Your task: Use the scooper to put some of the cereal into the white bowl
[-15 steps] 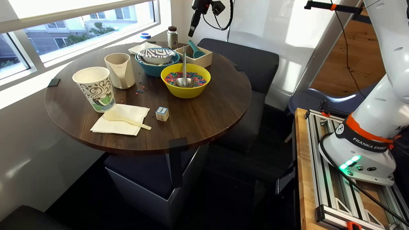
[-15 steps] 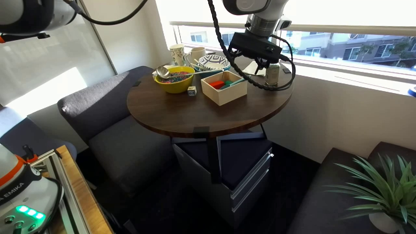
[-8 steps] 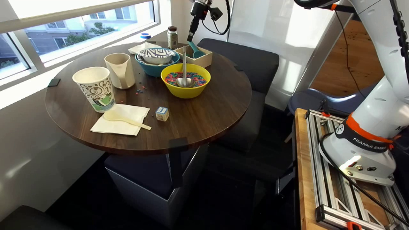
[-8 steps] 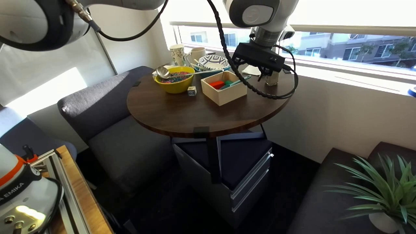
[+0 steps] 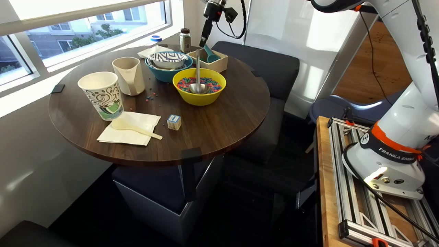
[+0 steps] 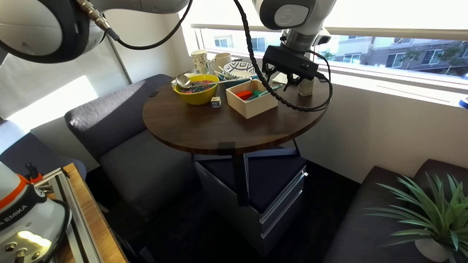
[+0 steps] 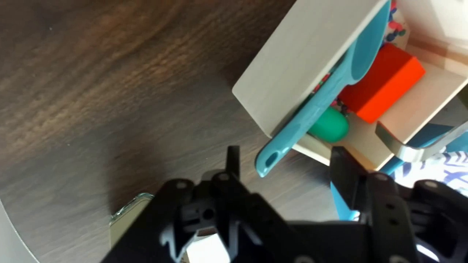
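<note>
The teal scooper leans in a small wooden box, its handle sticking out over the rim; it shows in both exterior views. My gripper is open and empty above the handle's end, which appears between the fingertips in the wrist view, apart from both. It also shows in both exterior views. The cereal, small red, blue and purple bits, fills the yellow bowl. The white bowl with dark pattern sits stacked in a teal bowl.
A metal ladle rests in the yellow bowl, its handle reaching over the box. A red block and green piece lie in the box. A spice jar stands close by. A mug and paper cup stand farther off.
My gripper has come down towards the scooper's handle. The scooper, box and bowls have not moved.
</note>
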`<control>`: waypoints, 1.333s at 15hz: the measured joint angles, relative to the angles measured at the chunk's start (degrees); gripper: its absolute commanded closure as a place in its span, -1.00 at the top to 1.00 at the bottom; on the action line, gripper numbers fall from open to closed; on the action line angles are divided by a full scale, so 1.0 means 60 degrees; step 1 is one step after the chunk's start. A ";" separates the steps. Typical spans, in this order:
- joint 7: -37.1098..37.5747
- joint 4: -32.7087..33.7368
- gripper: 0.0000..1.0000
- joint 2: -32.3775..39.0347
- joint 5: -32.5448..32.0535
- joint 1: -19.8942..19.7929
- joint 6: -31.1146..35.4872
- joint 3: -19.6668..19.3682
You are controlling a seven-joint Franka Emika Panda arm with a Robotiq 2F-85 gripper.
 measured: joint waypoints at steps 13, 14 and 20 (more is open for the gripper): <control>0.0465 0.0546 -0.11 0.0060 0.0000 -0.0017 -0.0855 -0.0013; 0.0499 0.0552 -0.07 0.0079 0.0006 -0.0026 -0.0855 -0.0012; 0.0898 0.0747 -0.26 0.0346 0.0417 -0.0171 -0.0852 0.0132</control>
